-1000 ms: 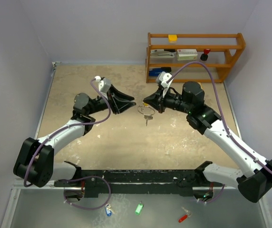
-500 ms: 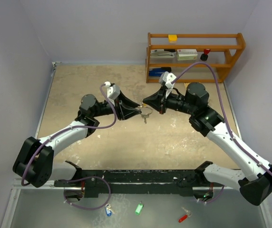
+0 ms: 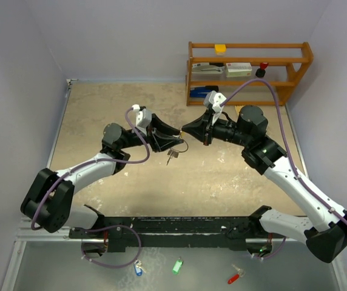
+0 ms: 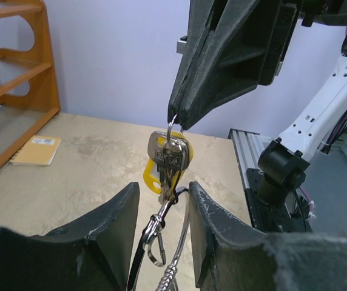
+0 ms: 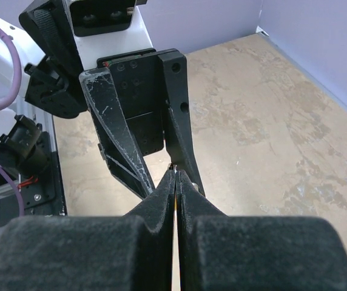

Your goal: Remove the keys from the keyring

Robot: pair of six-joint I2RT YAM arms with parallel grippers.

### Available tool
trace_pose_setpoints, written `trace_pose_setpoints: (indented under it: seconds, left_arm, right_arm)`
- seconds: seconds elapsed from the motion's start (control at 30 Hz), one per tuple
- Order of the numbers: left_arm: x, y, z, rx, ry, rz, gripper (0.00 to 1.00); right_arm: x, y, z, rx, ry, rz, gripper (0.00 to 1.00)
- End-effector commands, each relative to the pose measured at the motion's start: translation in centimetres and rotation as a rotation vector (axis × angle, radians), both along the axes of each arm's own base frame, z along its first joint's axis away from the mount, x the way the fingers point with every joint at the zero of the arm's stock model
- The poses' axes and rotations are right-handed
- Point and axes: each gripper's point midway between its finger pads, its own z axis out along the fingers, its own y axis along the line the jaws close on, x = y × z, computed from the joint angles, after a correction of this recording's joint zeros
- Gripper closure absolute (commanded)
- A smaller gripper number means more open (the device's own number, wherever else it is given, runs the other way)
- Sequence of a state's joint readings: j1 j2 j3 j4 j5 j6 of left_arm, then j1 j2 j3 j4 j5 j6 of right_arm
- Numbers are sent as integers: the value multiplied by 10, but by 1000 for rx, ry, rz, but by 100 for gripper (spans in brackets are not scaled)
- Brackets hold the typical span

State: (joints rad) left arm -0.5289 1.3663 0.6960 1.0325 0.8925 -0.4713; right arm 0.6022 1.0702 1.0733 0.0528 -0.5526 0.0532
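Observation:
The keyring [image 4: 186, 223] is a thin silver wire ring held up above the table. My right gripper [image 3: 184, 128] is shut on its top, as the left wrist view [image 4: 178, 120] shows, and only a sliver of wire shows at its tips in the right wrist view [image 5: 175, 171]. The keys [image 4: 168, 159] hang in a bunch just below, silver ones in front of a yellow head [image 4: 151, 177], and they also show in the top view [image 3: 172, 156]. My left gripper [image 4: 161, 195] is open, its jaws either side of the ring's lower wire and a small clasp [image 4: 151, 237]. It meets the right gripper tip to tip [image 3: 169, 140].
A wooden shelf [image 3: 249, 66] with boxes stands at the back right, a yellow pad [image 4: 35, 150] on the table beside it. Blue [image 3: 138, 267], green [image 3: 177, 265] and red [image 3: 234, 277] tagged keys lie in front of the arm bases. Walls close the left, back and right.
My left gripper has moved right and closed in around the ring. The keys have shifted left and now hang under its tips. My right gripper has kept its hold.

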Motion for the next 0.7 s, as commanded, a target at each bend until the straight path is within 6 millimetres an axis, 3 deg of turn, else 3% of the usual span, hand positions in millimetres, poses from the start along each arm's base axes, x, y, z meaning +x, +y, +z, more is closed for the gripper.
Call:
trace_pose_setpoints:
  seconds: [0.0, 0.33, 0.67]
  left_arm:
    - [-13, 0, 34, -98, -99, -48, 66]
    - [-22, 1, 37, -144, -129, -89, 78]
    - [-22, 0, 25, -137, -99, -99, 79]
  right_arm:
    - [-10, 2, 34, 72, -84, 36, 100]
    - [-13, 2, 37, 80, -88, 40, 100]
    - [-14, 0, 40, 88, -98, 38, 100]
